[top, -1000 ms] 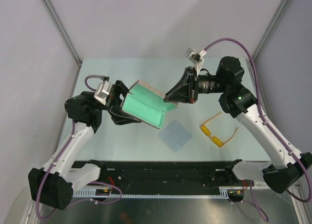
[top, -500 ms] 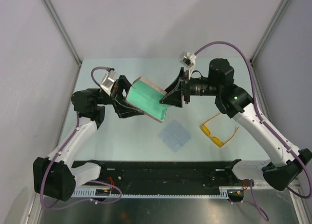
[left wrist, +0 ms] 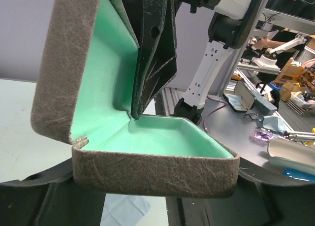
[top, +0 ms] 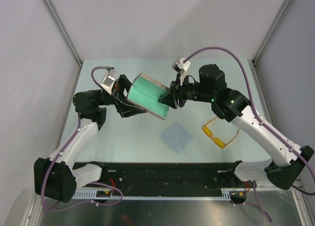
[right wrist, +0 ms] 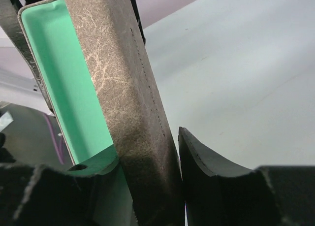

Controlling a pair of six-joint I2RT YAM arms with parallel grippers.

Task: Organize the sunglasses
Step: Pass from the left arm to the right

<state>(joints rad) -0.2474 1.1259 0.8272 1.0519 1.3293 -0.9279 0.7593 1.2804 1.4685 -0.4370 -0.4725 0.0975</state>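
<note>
The sunglasses point(top: 220, 133), yellow-orange, lie on the table at the right, apart from both grippers. The grey-beige case point(top: 147, 95) with its green lining is held in the air between the arms, and its lid is open. My left gripper point(top: 129, 99) is shut on the case's base point(left wrist: 152, 172). My right gripper point(top: 169, 100) is part open around the lid's wall point(right wrist: 133, 98), with one finger point(right wrist: 88, 167) on the green inside and one point(right wrist: 206, 162) on the outside. In the left wrist view the right gripper's fingers point(left wrist: 152, 53) reach into the hinge corner.
A pale blue square cloth point(top: 176, 136) lies flat on the table in front of the case, left of the sunglasses. The black base rail point(top: 162, 174) runs along the near edge. Grey walls enclose the table at the left, back and right.
My right gripper has moved lower. The case has tilted more upright and shows less of its green inside. The sunglasses and cloth have not moved.
</note>
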